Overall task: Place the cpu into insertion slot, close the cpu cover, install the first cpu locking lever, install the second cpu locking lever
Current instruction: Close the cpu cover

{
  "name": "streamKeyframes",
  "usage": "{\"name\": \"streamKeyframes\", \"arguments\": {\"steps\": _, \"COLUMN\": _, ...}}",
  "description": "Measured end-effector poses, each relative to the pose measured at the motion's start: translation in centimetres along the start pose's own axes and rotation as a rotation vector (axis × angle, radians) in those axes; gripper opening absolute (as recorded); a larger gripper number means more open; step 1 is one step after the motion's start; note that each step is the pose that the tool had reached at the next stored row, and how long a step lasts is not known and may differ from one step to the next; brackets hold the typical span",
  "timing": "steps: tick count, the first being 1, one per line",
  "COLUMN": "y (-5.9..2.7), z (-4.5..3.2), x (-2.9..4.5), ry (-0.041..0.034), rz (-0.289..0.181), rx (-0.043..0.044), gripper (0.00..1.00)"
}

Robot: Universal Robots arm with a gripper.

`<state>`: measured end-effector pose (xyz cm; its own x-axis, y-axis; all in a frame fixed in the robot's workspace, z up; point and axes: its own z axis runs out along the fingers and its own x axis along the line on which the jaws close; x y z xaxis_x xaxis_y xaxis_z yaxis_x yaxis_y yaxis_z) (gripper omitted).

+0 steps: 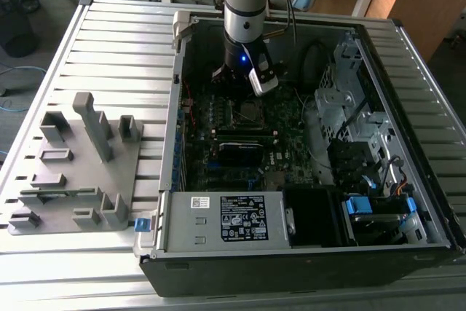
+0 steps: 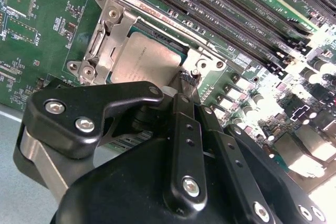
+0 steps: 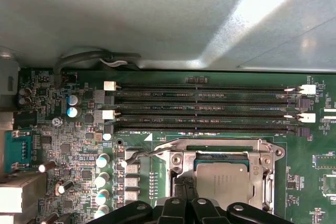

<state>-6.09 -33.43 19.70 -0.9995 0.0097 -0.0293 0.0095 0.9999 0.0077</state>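
With the gripper [image 2: 185, 83] tips pressed together, we should push the locking lever [image 3: 143, 153] squarely beside the cpu cover [image 2: 102, 48].

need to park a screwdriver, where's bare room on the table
Bare table slats lie at the exterior view's upper left, bordered by the grey fixture and the computer case. Inside the case is crowded, with the gripper close by the cpu.

Arm [image 1: 245, 5] upright, claw [image 2: 187, 88] pointing down, jaws together
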Motion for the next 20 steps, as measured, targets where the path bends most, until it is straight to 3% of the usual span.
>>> {"name": "streamKeyframes", "arguments": {"steps": 7, "y": 0.03, "z": -0.18, "x": -0.02, "ry": -0.0009, "rz": 0.000, "rx": -0.0014, "gripper": 0.10}}
{"name": "streamKeyframes", "arguments": {"steps": 20, "y": 0.01, "z": -1.26, "x": -0.04, "ry": -0.0001, "rz": 0.000, "rx": -0.0003, "gripper": 0.10}}
